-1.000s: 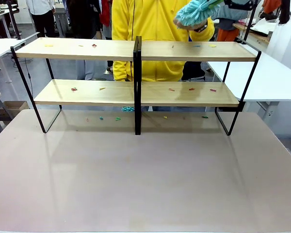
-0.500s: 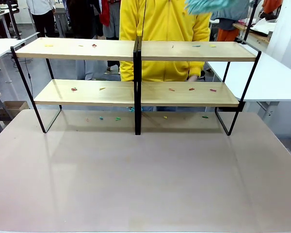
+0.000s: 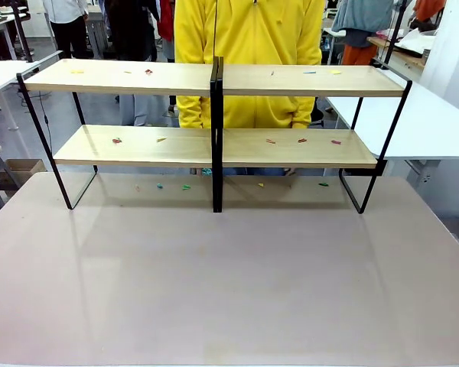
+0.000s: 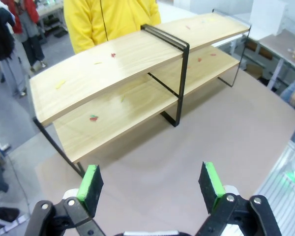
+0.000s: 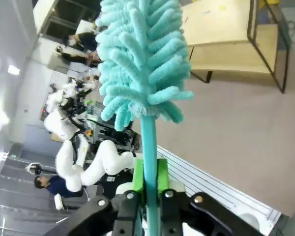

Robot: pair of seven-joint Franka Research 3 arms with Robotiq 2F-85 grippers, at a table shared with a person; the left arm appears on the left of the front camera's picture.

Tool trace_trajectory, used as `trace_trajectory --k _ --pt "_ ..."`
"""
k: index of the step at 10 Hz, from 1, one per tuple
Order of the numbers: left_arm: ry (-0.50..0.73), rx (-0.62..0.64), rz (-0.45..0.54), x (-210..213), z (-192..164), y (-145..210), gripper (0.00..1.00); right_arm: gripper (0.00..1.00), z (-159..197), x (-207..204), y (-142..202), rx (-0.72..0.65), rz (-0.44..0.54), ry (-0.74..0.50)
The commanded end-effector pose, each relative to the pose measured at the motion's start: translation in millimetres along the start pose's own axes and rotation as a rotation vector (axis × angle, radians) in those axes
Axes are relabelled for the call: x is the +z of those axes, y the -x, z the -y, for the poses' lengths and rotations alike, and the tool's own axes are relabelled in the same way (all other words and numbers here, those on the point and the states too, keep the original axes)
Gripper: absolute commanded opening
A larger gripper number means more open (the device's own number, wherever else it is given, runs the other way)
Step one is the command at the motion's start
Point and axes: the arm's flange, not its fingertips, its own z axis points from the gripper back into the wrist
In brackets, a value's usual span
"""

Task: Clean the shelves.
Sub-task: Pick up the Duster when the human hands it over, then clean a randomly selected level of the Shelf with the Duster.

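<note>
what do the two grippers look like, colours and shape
Both are alike. The left gripper has two black linked metal fingers with round silver pivot screws, each tipped with a bright green rectangular pad. The right gripper has the same black linkage and green pads.

Front view: pinkish-grey table (image 3: 229,275) fills the foreground. Person in a yellow jacket (image 3: 252,38) stands behind it at 12 o'clock. White side table (image 3: 436,126) at 3 o'clock. Cardboard box (image 3: 19,170) on the floor at 9 o'clock. Second white table (image 3: 0,75) at 10 o'clock, with a bystander (image 3: 65,19) beyond it.
</note>
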Motion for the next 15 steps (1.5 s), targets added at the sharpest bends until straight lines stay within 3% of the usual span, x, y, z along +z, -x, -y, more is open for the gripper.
trace_trajectory --k 1,2,3,15 --pt "0.013 -0.007 0.004 -0.5 -0.7 0.4 1.00 0.00 41.7 7.1 13.0 -0.072 0.018 -0.084" --pt "0.013 -0.007 0.004 -0.5 -0.7 0.4 1.00 0.00 56.8 -6.5 12.6 -0.113 0.032 -0.065" --pt "0.013 -0.007 0.004 -0.5 -0.7 0.4 1.00 0.00 25.8 17.8 18.6 -0.032 0.019 -0.036" --pt "0.013 -0.007 0.004 -0.5 -0.7 0.4 1.00 0.00 25.8 17.8 18.6 -0.032 0.019 -0.036"
